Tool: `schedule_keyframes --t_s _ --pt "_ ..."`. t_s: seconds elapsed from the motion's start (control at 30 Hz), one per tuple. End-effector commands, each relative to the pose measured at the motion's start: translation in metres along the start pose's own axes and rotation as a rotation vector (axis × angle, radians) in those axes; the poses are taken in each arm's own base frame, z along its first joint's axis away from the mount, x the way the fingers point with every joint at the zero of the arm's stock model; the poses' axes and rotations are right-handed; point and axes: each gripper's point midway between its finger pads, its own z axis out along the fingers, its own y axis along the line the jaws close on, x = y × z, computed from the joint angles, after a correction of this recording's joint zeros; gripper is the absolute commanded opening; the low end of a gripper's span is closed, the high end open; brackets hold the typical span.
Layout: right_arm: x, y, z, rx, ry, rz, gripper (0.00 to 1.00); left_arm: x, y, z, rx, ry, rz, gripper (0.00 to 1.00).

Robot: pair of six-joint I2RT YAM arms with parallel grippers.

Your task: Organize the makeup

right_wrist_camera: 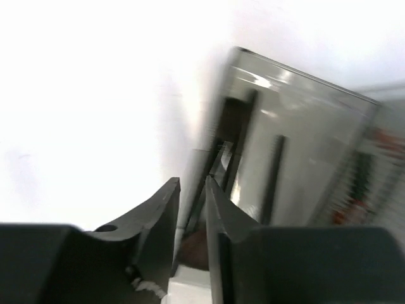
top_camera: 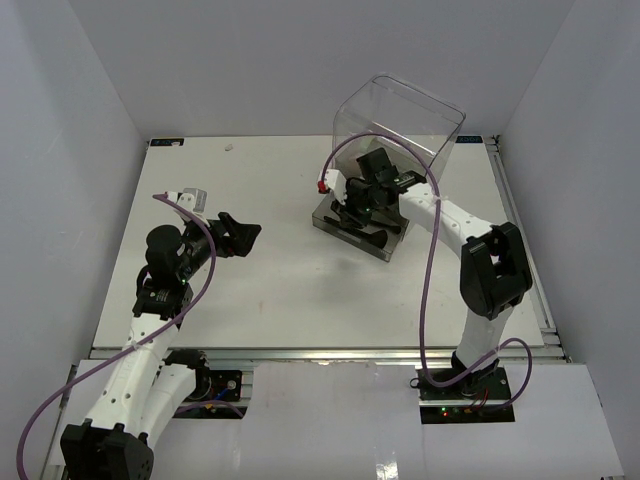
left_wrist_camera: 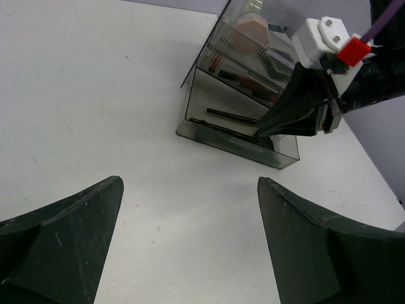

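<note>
The white table is filling most of the top view. The clear drawer box is standing on its far right part, with its bottom drawer sticking out toward the near side. The right arm is reaching from the near right edge up and leftward to that drawer. The left arm is bending over the left half of the table, well apart from the box. The left gripper is hanging above bare tabletop with its jaws spread wide and nothing between them, as its own wrist view is showing. The right gripper is pointing down into the open drawer, its fingertips well above the drawer floor. In its blurred wrist view the jaws are standing a narrow gap apart and a thin dark handle is running through that gap, but I cannot tell whether they are pinching it or only straddling it. The black-handled brushes are lying along the floor of the drawer, below those fingertips. The dark-red pencil sticks are lying in the tier above, behind ribbed clear plastic. The pink puff is sitting in the top tier of the box.
</note>
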Motion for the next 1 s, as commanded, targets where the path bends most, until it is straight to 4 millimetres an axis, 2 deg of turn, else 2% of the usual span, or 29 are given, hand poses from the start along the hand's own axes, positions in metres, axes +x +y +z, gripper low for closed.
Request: schedule_keyframes --t_s 0.0,0.13,0.23,0.33,0.47,0.63,0.8,0.97 --pt "-0.021 0.064 -0.002 -0.227 -0.049 -0.111 0.18 -0.005 -0.007 -0.002 0.029 -0.018 0.014 0.98" --pt "0.005 0.059 0.026 -0.114 0.112 -0.070 0.14 -0.005 -0.006 -0.002 0.025 -0.017 0.014 0.98" --pt "0.018 0.038 0.042 0.028 0.177 -0.001 0.15 -0.006 -0.005 -0.002 0.022 -0.021 0.016 0.98" --pt "0.034 0.016 0.049 0.156 0.251 0.039 0.12 -0.006 -0.006 -0.002 0.023 -0.022 0.017 0.98" --pt "0.049 -0.022 0.045 0.383 0.330 0.082 0.12 -0.006 -0.006 -0.003 0.024 -0.023 0.017 0.98" --pt "0.058 -0.064 0.029 0.672 0.382 0.109 0.19 -0.008 -0.007 -0.003 0.025 -0.027 0.019 0.98" --pt "0.062 -0.086 0.025 0.782 0.386 0.126 0.28 -0.008 -0.007 -0.003 0.024 -0.028 0.019 0.98" --pt "0.072 -0.103 0.021 0.837 0.423 0.125 0.34 -0.008 -0.007 -0.003 0.023 -0.030 0.020 0.98"
